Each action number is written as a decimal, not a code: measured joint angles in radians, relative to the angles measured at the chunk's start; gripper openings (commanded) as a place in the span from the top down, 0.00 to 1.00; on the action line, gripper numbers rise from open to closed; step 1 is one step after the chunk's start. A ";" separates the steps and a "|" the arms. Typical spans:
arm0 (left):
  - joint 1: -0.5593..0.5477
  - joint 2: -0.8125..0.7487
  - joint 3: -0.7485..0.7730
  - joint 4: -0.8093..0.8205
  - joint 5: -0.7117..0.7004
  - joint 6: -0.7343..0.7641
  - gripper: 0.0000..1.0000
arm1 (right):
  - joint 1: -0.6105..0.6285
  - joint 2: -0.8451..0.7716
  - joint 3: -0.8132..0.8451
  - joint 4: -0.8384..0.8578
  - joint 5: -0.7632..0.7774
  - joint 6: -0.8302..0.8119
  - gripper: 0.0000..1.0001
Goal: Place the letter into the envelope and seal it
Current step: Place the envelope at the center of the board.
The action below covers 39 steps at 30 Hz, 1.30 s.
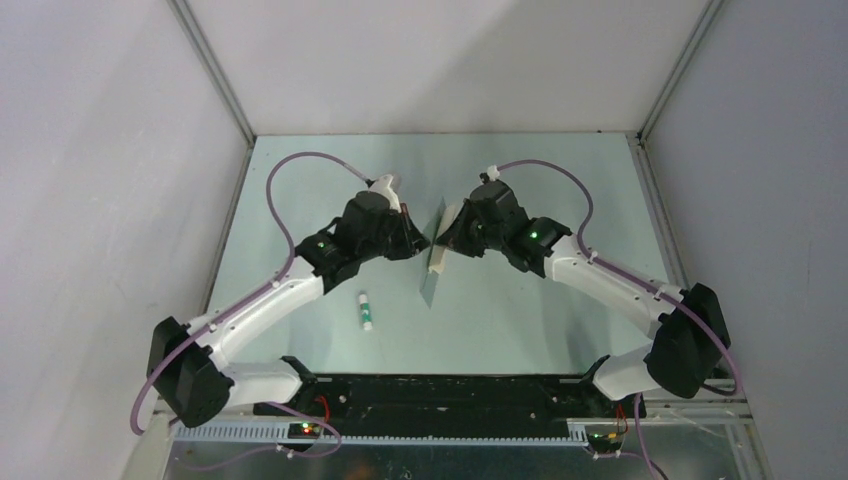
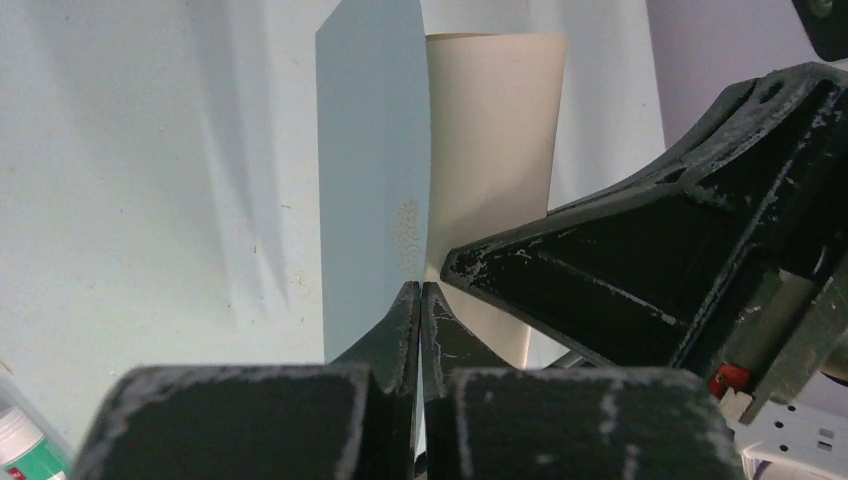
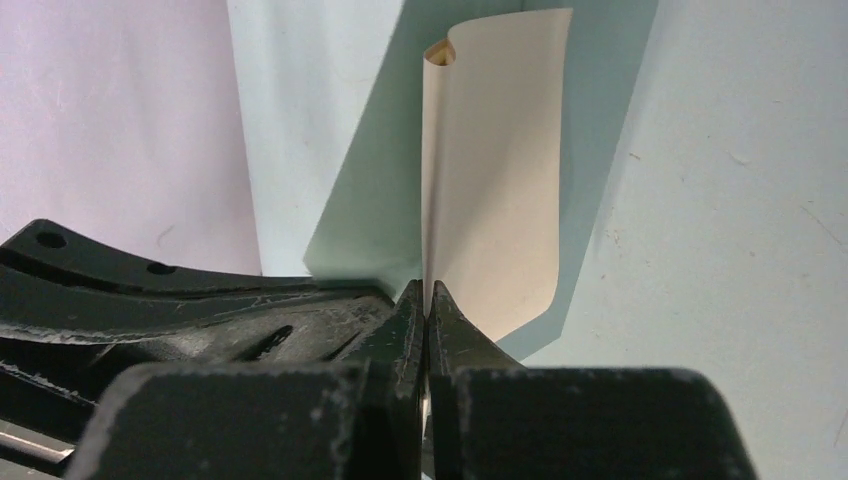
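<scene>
My left gripper (image 2: 421, 288) is shut on the edge of the teal-grey envelope (image 2: 372, 170), which hangs edge-on above the table middle (image 1: 431, 268). My right gripper (image 3: 427, 288) is shut on the tan letter (image 3: 492, 180), a curled beige sheet held right beside the envelope (image 3: 365, 225). In the top view both grippers (image 1: 418, 243) (image 1: 445, 238) meet tip to tip with letter (image 1: 442, 250) and envelope between them. The letter also shows in the left wrist view (image 2: 490, 150), behind the envelope. The letter is outside the envelope.
A small white stick with a green label (image 1: 365, 311) lies on the pale green table (image 1: 520, 310) in front of the left arm; its end shows in the left wrist view (image 2: 25, 450). Grey walls (image 1: 90, 200) enclose the table. A black rail (image 1: 440, 390) runs along the near edge.
</scene>
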 measured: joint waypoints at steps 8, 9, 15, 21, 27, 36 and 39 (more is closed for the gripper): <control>0.002 -0.013 -0.011 0.041 0.023 0.001 1.00 | -0.010 -0.017 -0.006 0.001 0.000 -0.002 1.00; 0.002 -0.014 -0.014 0.045 0.026 0.002 1.00 | -0.010 -0.018 -0.007 0.001 0.000 -0.002 1.00; 0.002 -0.017 -0.027 0.064 0.043 0.006 1.00 | -0.013 -0.019 -0.007 0.000 0.000 -0.003 1.00; 0.002 -0.020 -0.036 0.071 0.049 0.010 1.00 | -0.021 -0.035 -0.009 0.000 0.000 -0.003 1.00; 0.002 -0.023 -0.039 0.085 0.072 0.018 1.00 | -0.063 -0.053 -0.009 -0.013 0.002 -0.009 1.00; 0.002 -0.042 -0.057 0.123 0.118 0.028 1.00 | -0.081 -0.053 -0.009 -0.029 0.002 -0.010 1.00; 0.002 -0.042 -0.057 0.131 0.129 0.029 1.00 | -0.082 -0.053 -0.009 -0.029 0.003 -0.010 1.00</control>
